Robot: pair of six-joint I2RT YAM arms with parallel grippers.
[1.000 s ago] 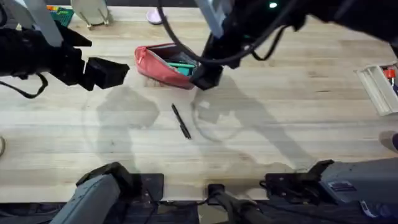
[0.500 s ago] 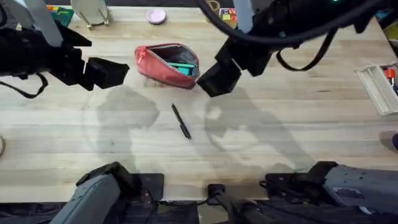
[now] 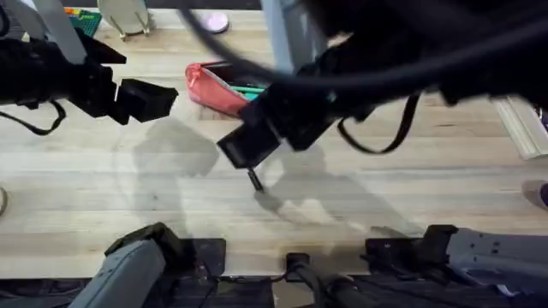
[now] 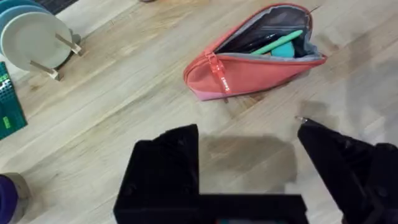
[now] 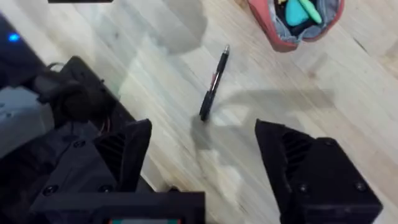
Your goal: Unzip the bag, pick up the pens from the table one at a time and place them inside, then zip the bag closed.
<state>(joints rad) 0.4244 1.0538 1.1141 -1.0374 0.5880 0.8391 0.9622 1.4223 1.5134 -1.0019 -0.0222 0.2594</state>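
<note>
Right gripper (image 5: 202, 162) hangs spread wide above the black pen (image 5: 214, 82), nothing between its fingers. Half a second ago it sat just beside the bag's open end, at about two o'clock from the pen in the overhead view; now it has swung down and across so that it covers most of the pen, leaving only the pen's lower tip showing under it (image 3: 254, 180). That reads as the green pen delivered and the second pick begun.

The bag (image 4: 255, 53) lies unzipped at about twelve o'clock from the black pen, mouth gaping, with the green pen (image 4: 277, 43) resting inside against the grey lining. Something teal sits next to it in the pouch; I cannot tell whether that is part of the pen or a separate item.

Left gripper (image 3: 147, 98) hovers at about nine o'clock from the bag, well apart from it, fingers parted wide and empty.

Around the black pen the table (image 3: 411, 171) is bare on every side, so a straight descent looks unobstructed. The pen lies well apart from the bag and from the near table edge. A plate rack (image 4: 37, 43) stands beyond the bag's closed end, out of the working path.
</note>
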